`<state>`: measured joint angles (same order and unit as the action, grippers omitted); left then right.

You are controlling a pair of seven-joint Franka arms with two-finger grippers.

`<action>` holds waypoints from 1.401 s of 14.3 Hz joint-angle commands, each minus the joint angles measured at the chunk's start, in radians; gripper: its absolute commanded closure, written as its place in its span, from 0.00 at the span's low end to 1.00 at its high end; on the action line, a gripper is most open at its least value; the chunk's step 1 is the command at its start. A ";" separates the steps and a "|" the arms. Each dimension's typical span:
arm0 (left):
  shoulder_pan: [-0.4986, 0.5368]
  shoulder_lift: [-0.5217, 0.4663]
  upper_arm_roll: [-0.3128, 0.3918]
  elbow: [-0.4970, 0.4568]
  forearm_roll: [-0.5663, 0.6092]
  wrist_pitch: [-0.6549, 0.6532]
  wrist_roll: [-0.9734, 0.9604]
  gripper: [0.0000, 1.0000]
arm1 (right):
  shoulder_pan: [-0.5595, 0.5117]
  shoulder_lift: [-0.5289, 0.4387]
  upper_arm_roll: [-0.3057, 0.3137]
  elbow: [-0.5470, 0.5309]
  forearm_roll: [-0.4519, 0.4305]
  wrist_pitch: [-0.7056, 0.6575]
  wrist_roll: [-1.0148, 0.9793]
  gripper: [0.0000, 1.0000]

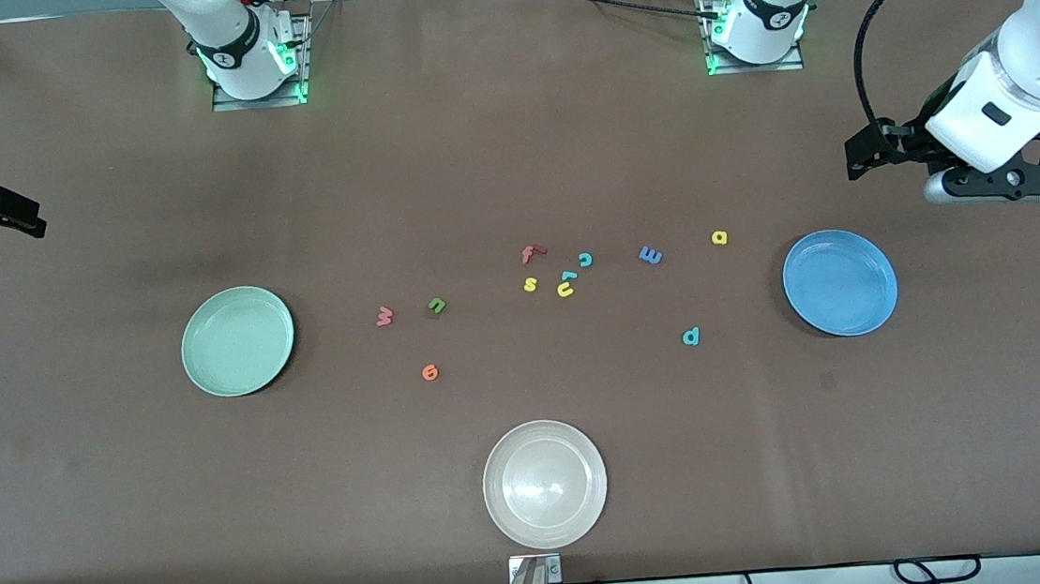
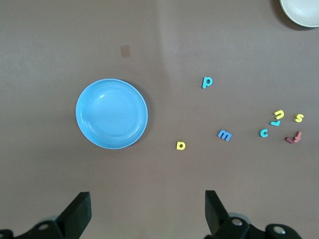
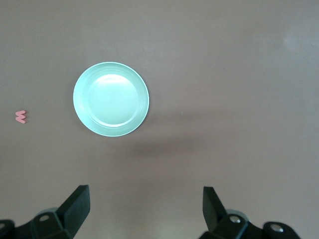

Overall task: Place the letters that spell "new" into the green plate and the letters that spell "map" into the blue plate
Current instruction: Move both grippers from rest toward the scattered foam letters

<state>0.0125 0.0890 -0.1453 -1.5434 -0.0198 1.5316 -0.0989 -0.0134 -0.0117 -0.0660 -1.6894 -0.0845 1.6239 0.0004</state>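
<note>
Brown tabletop point(image 1: 471, 164) carries three plates and scattered foam letters. Left gripper point(image 2: 147, 209) hangs in the air at the left arm's end of the table, jaws spread wide and empty; the blue plate point(image 2: 111, 113) lies below it, bare, with yellow "a" point(image 2: 181, 145), blue "m" point(image 2: 225, 135) and teal "p" point(image 2: 207, 81) loose on the table near the plate. Right gripper point(image 3: 144, 209) hangs at the right arm's end, likewise released; the green plate point(image 3: 110, 98) lies beneath it, bare. Red-pink "w" point(image 1: 384, 316), olive "n" point(image 1: 437, 306) and orange "e" point(image 1: 430, 371) rest on the table beside that plate. Beige plate point(image 1: 544, 484) sits nearest the front camera.
</note>
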 commanded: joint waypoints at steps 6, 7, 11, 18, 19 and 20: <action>0.027 0.032 0.001 0.026 -0.017 -0.002 -0.005 0.00 | -0.010 -0.002 0.009 0.002 0.015 -0.013 -0.007 0.00; 0.018 0.047 -0.005 0.026 -0.015 -0.002 -0.005 0.00 | -0.003 0.005 0.011 0.002 0.015 -0.013 -0.007 0.00; -0.011 0.147 -0.013 0.026 -0.012 0.044 -0.005 0.00 | 0.041 0.068 0.018 0.000 0.015 -0.010 0.003 0.00; -0.129 0.371 -0.011 0.017 -0.002 0.298 -0.011 0.00 | 0.196 0.243 0.018 0.000 0.077 0.092 0.006 0.00; -0.152 0.420 -0.010 0.009 0.000 0.365 -0.028 0.00 | 0.208 0.277 0.018 -0.003 0.084 0.114 0.007 0.00; -0.161 0.458 -0.010 0.005 0.001 0.422 -0.036 0.00 | 0.213 0.309 0.018 -0.003 0.112 0.137 0.007 0.00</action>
<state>-0.1175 0.4708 -0.1604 -1.5497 -0.0199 1.8715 -0.1141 0.1886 0.2347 -0.0421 -1.7032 -0.0088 1.7262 0.0045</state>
